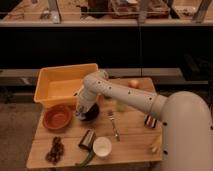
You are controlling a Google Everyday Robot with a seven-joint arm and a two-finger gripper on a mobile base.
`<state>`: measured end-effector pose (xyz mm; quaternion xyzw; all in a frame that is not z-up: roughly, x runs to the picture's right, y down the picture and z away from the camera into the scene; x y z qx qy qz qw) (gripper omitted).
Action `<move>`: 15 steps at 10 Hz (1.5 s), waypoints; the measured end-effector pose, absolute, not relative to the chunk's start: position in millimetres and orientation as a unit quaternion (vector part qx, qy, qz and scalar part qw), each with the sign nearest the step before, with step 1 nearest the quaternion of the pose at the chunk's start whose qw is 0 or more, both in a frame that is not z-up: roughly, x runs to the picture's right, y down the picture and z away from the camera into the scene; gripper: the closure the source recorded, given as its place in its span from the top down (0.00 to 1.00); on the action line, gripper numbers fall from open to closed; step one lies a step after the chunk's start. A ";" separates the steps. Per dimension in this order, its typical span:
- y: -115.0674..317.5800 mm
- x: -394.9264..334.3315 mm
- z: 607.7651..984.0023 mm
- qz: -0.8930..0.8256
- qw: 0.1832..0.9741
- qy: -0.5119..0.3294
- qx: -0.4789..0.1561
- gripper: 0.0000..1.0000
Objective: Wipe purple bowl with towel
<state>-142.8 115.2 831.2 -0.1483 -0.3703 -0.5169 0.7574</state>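
The purple bowl (92, 113) is small and dark. It sits on the wooden table (130, 142) just in front of the yellow tub (60, 82). My gripper (81, 109) is at the bowl's left rim, with the white arm reaching in from the right. A small pale patch shows at the gripper tip; I cannot tell whether it is the towel. No towel shows clearly anywhere else.
An orange-brown bowl (57, 117) sits left of the purple bowl. A fork (114, 125), a metal can on its side (87, 140), a white cup (102, 146) and dark grapes (55, 150) lie in front. An orange fruit (134, 83) sits at the back.
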 end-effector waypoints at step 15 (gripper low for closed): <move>111.8 -82.5 851.4 -0.498 0.783 -0.333 -0.167 0.00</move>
